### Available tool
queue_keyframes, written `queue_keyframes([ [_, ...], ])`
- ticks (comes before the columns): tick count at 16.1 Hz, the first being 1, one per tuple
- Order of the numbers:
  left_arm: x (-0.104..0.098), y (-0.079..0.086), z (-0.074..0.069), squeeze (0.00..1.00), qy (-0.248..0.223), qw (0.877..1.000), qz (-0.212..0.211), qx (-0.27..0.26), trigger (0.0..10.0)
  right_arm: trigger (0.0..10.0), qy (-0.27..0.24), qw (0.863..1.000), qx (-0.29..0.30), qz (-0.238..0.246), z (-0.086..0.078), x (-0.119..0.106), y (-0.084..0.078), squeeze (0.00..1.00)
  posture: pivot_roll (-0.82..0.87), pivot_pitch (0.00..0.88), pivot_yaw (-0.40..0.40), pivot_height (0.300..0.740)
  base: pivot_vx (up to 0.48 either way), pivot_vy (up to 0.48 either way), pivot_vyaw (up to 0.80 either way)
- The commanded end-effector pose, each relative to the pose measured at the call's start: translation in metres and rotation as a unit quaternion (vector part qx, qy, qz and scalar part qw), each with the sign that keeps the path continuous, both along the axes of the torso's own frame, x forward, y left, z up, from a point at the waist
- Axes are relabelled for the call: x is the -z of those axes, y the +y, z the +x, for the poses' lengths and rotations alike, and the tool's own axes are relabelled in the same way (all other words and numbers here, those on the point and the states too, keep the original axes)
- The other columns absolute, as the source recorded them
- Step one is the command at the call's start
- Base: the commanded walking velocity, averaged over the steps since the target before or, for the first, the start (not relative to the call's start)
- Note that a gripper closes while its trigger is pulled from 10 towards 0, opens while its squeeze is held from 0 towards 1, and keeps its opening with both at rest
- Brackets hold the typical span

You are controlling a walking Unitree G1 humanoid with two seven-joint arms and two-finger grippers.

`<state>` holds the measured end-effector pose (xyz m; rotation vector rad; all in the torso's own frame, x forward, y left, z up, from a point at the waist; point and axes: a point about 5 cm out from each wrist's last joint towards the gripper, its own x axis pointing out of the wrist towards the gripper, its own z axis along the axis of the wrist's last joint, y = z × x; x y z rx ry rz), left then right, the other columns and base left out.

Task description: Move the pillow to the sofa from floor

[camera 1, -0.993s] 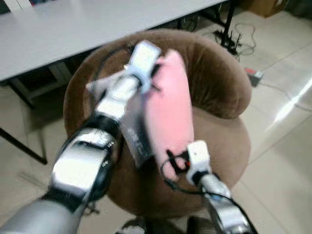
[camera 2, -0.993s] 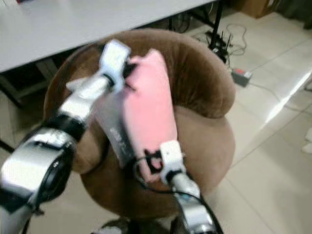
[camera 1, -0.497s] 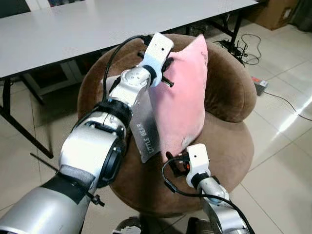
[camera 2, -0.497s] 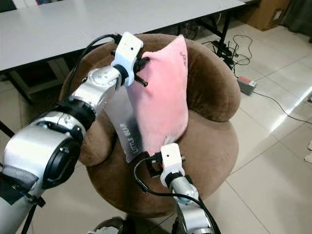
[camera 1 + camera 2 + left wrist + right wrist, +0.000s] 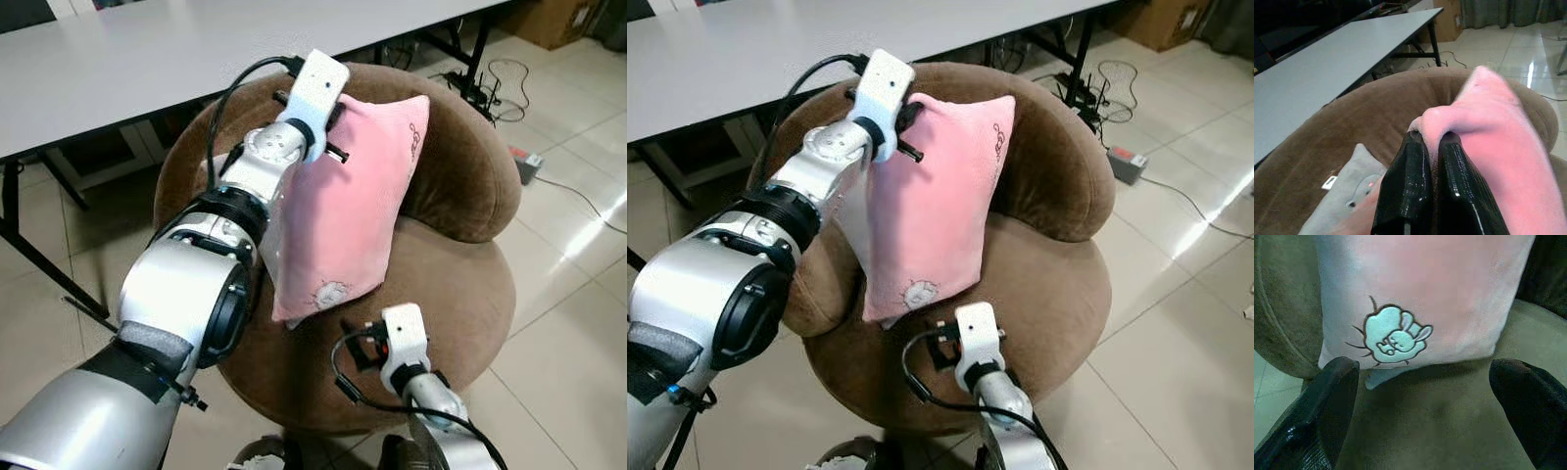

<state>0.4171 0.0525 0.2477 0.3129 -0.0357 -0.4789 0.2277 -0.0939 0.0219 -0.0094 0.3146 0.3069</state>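
Note:
A pink pillow (image 5: 343, 211) with a small rabbit motif (image 5: 1392, 336) stands upright on the round brown sofa (image 5: 460, 284), leaning toward its backrest. My left gripper (image 5: 1431, 142) is shut on the pillow's top corner, high over the sofa's back left. The two black fingers (image 5: 1410, 176) pinch a fold of pink fabric. A separate grey pillow shows beside them. My right gripper (image 5: 1422, 377) is open just in front of the pillow's lower edge, above the seat cushion, with nothing between its fingers.
A long grey table (image 5: 147, 59) stands behind the sofa. Cables and a power strip (image 5: 524, 162) lie on the tiled floor at the right. Open tiled floor spreads to the right and front right of the sofa.
The right gripper has let go of the pillow's lower corner and drawn back. The pillow has turned its pink face forward, with the left gripper still holding its top.

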Motion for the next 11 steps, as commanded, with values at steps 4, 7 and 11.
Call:
queue_keyframes([
  [4, -0.039, -0.029, -0.004, 0.00, -0.046, 0.998, -0.018, 0.035, 0.0, 10.0, -0.001, 1.000, 0.016, -0.001, -0.013, -0.002, 0.000, 0.00, -0.25, 0.154, 0.137, 0.740, 0.000, 0.000, 0.00],
  [7, -0.075, -0.044, -0.009, 0.00, -0.078, 0.993, -0.074, 0.054, 0.0, 10.0, 0.022, 0.999, 0.030, -0.006, -0.039, 0.005, -0.004, 0.00, -0.30, 0.186, 0.133, 0.740, 0.000, 0.000, 0.00],
  [11, -0.104, -0.037, -0.009, 0.00, -0.108, 0.988, -0.101, 0.042, 0.0, 10.0, 0.037, 0.998, 0.046, -0.011, -0.058, 0.005, -0.010, 0.00, -0.34, 0.227, 0.143, 0.740, 0.000, 0.000, 0.00],
])
